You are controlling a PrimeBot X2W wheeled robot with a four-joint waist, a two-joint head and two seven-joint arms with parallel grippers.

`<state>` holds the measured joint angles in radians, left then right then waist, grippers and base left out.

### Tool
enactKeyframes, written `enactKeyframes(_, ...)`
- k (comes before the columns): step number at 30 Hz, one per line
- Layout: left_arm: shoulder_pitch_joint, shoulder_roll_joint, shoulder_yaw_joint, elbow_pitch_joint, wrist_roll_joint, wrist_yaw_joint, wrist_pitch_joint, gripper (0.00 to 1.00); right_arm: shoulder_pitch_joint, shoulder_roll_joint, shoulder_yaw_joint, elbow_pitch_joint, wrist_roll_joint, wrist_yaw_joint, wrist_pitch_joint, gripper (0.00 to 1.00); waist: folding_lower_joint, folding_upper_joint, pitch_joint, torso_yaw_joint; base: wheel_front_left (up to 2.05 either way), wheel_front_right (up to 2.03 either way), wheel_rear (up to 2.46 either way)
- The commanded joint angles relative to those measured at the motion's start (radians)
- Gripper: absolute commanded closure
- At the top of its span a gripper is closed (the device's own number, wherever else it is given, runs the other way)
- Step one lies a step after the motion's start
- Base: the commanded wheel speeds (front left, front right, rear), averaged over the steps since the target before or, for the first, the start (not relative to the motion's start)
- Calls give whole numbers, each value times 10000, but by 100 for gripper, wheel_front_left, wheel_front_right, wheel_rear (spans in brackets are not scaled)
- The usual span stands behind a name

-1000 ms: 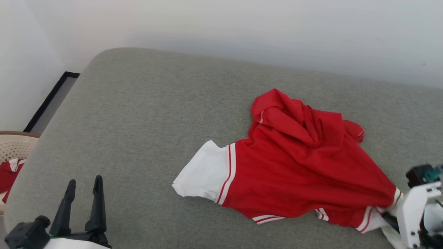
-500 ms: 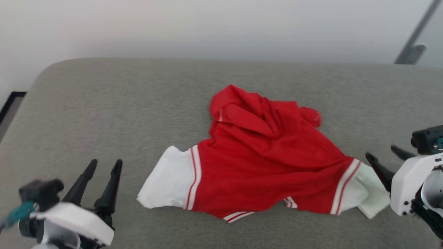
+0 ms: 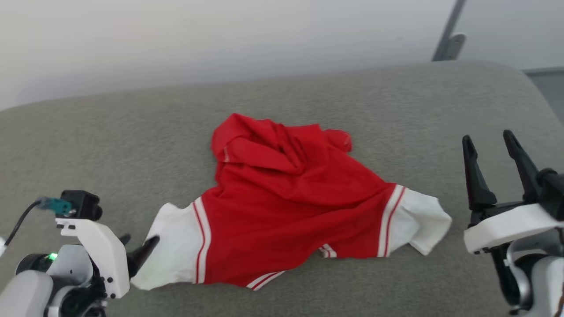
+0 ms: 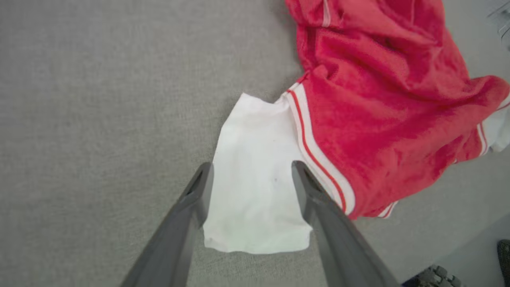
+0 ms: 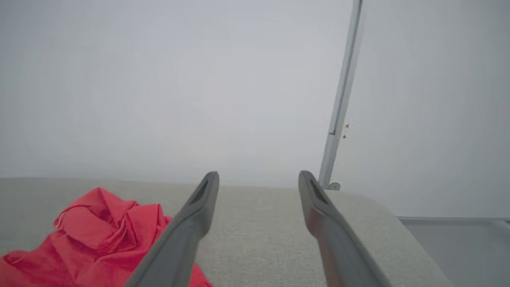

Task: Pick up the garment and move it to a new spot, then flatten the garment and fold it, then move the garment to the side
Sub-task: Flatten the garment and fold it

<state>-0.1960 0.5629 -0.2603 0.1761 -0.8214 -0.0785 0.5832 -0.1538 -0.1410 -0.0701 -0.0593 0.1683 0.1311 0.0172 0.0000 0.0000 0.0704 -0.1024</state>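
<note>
- Two grippers in frame, both with long dark fingers spread wide, neither clamped on anything.
- Nearest, lower left of the head view: left gripper point(image 3: 139, 244), white housing, fingers aimed rightward at the garment point(image 3: 286, 207), a thin bright-red T-shirt with white sleeve ends edged in narrow red-and-white stripes.
- Left wrist view: the released fingers point(image 4: 199, 187) straddle the left sleeve end point(image 4: 255, 199), one along each side edge. The white cloth lies flat between them. The tips do not press on the fabric.
- Garment sits about mid-way across the flat grey-green woven cushion point(image 3: 110, 145). Sleeves are spread left and right on the near side, and a short striped edge peeks out at the near hem.
- Right sleeve end point(image 3: 423, 224) is rumpled and loose on the cushion, its tip pointing toward the right arm.
- Right gripper point(image 3: 487, 136) is beside that sleeve but apart from it, well to the right of the red body. Its fingers point away from the robot, parted and empty.
- Right wrist view: bare cushion and wall show between its fingers, and the red cloth shows low at the left, outside the left finger.
- Farther back, the red body is bunched into a heap of deep folds at the garment's far side.
- Farthest: plain pale wall point(image 3: 220, 39) behind the cushion, with a slim grey metal rail point(image 3: 447, 39) rising beyond the far right corner.
</note>
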Motion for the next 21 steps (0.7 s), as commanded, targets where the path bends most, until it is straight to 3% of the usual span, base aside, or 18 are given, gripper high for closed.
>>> enactKeyframes(1, -274, 94, -61, 224, -212, 271, 649, 0, 120, 282, -127, 53, -211, -7, -339, 0, 0, 0, -57, -282, 0, 0, 0)
enactKeyframes(4, -688, 206, -315, 664, -380, 726, 2078, 0, 222, 646, -323, 224, -378, -7, -533, 0, 0, 0, -39, -471, 0, 0, 0)
enactKeyframes(11, -1579, 323, -849, 1585, -286, 1347, 3969, 0, 190, 837, -254, 381, -313, -7, -647, 0, 0, 0, 61, -726, 0, 0, 0)
enactKeyframes(18, -1996, 93, -1125, 2775, -175, 1797, 4572, 0, 234, 893, -185, 304, -92, -7, -562, 0, 0, 0, 277, -989, 0, 0, 0)
enactKeyframes(21, -2099, 84, -1288, 3281, 37, 1688, 4396, 0, 186, 905, -120, 253, -24, -7, -460, 0, 0, 0, 438, -1062, 0, 0, 0)
